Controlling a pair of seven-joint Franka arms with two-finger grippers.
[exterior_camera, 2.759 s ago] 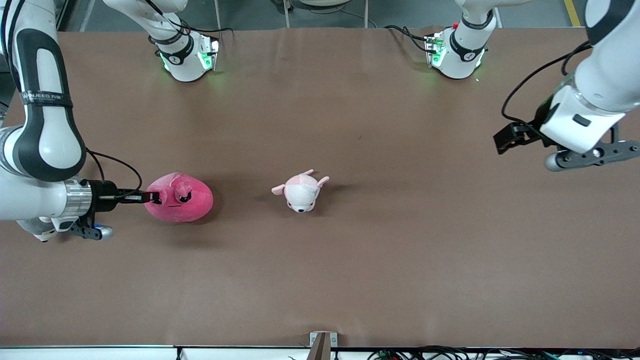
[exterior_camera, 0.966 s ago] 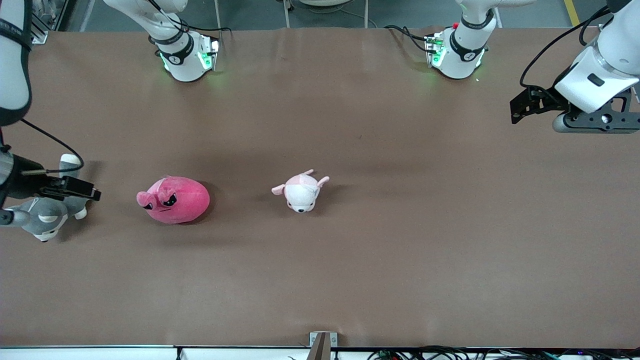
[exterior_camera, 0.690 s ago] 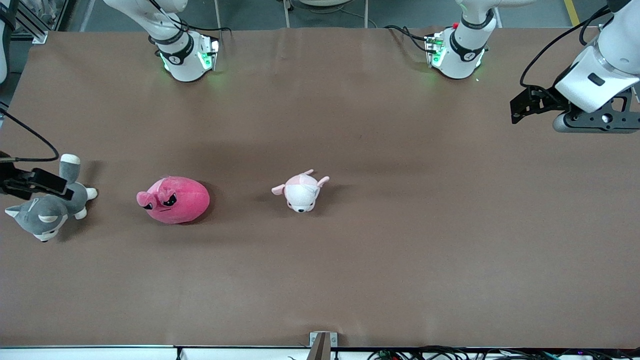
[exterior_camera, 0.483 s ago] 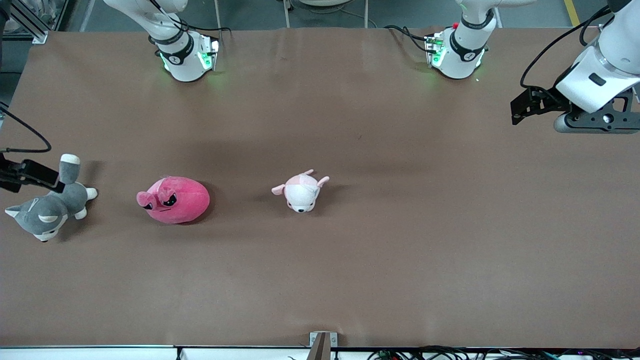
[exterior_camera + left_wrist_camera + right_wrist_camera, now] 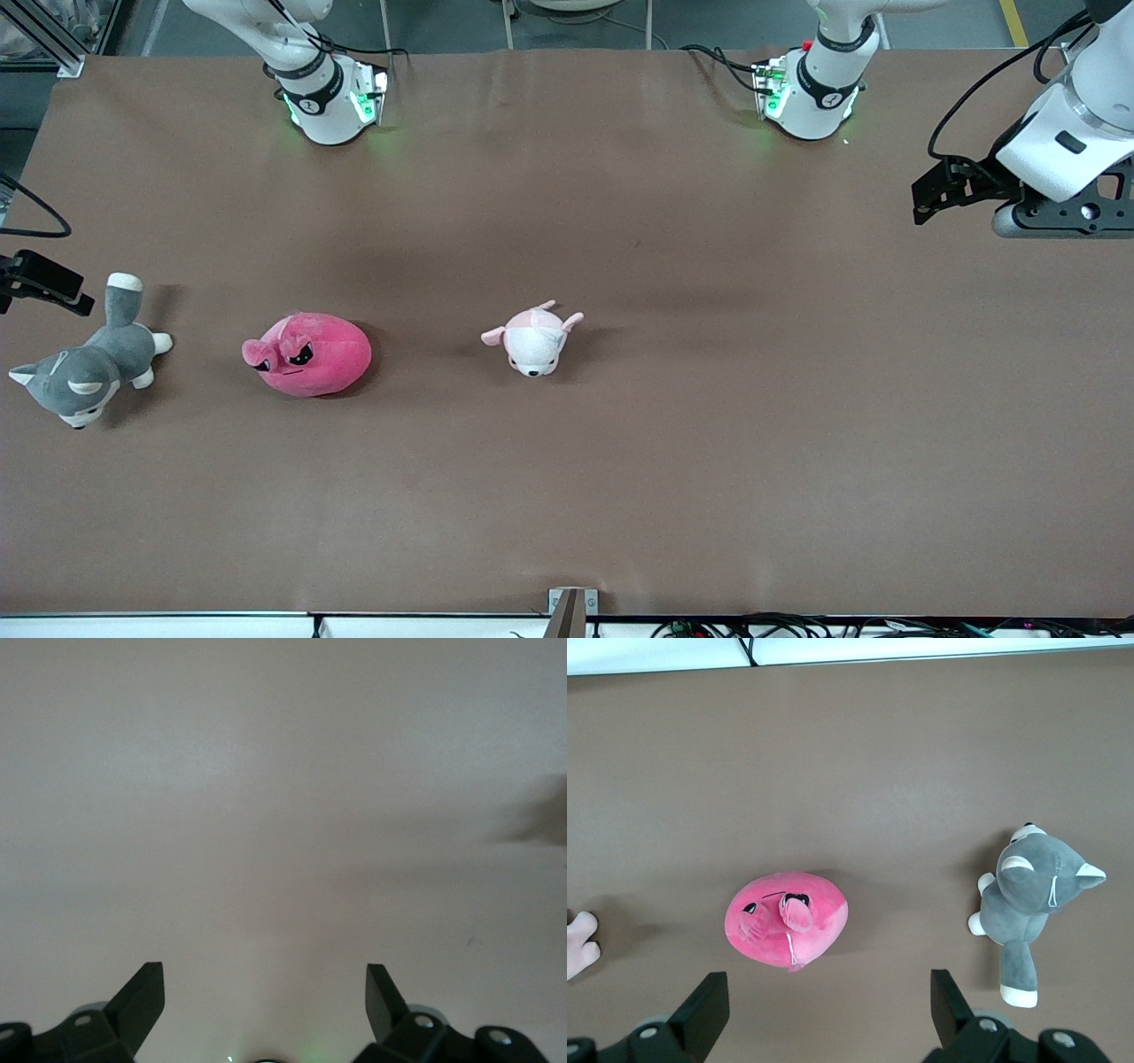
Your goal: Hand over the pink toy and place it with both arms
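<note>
The pink toy [image 5: 308, 354] lies on the brown table [image 5: 709, 425], toward the right arm's end, its dark eyes facing the front camera. No gripper touches it. It also shows in the right wrist view [image 5: 787, 917]. My right gripper [image 5: 828, 1003] is open and empty, up in the air. In the front view the right gripper [image 5: 42, 282] shows only partly at the picture's edge, over the table's end beside the grey dog. My left gripper [image 5: 928, 199] hangs over the left arm's end of the table. In its own view the left gripper [image 5: 264, 994] is open, over bare table.
A grey-and-white plush dog [image 5: 84, 365] lies beside the pink toy, at the right arm's end; it also shows in the right wrist view [image 5: 1032, 895]. A small pale pink-and-white plush [image 5: 534, 338] lies mid-table. The arm bases [image 5: 332, 97] stand at the table's back edge.
My right gripper, earlier shut on the pink toy, has let it go and drawn back toward the right arm's end of the table. The toy settled on the table. The left gripper shifted slightly.
</note>
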